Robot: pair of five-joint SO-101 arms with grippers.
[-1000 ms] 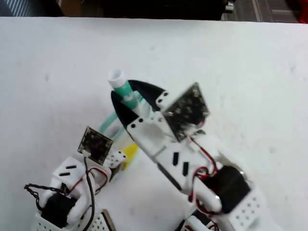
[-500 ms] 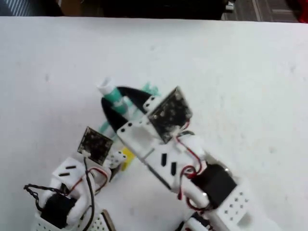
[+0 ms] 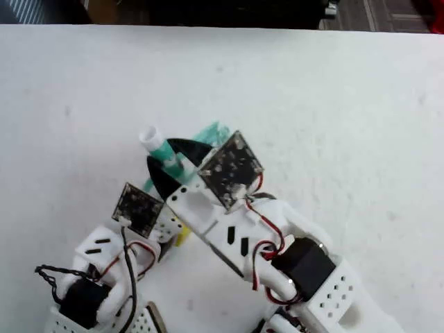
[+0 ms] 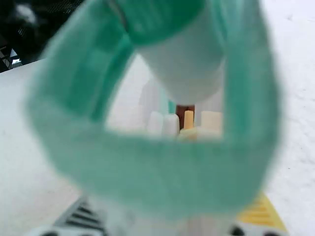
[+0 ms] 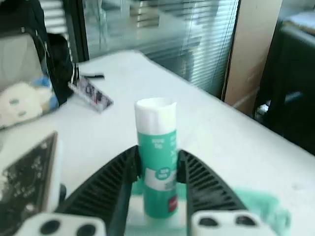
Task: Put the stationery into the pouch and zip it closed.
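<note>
High view: white desk, two arms at its near edge. Right gripper has black fingers clamped on a glue stick, which is tilted w/ its white cap end pointing away from the arm. Green pouch pokes out just beyond the fingers, mostly hidden under the gripper. Left arm sits low beside the right one, w/ its circuit board facing up. Left gripper is tucked under the right arm, a yellow part showing; whether it's gripping or apart, can't tell. Left wrist view: pouch mouth gapes as a blurred green ring v. close to the lens. The glue stick's white end overlaps the ring's rim; can't tell if it's inside. Through the ring are a few pale and yellowish stick-like ends, too blurred to name, w/ desk behind. Right wrist view: glue stick stands upright btwn the two ribbed black fingers, gripped on its green body approx mid-height, cap clear above the tips. A bit of pouch fabric lies on the desk beside one finger. The left arm's circuit board sits at the frame edge. Behind are the desk's far edge, window blinds and a white plush toy.
</note>
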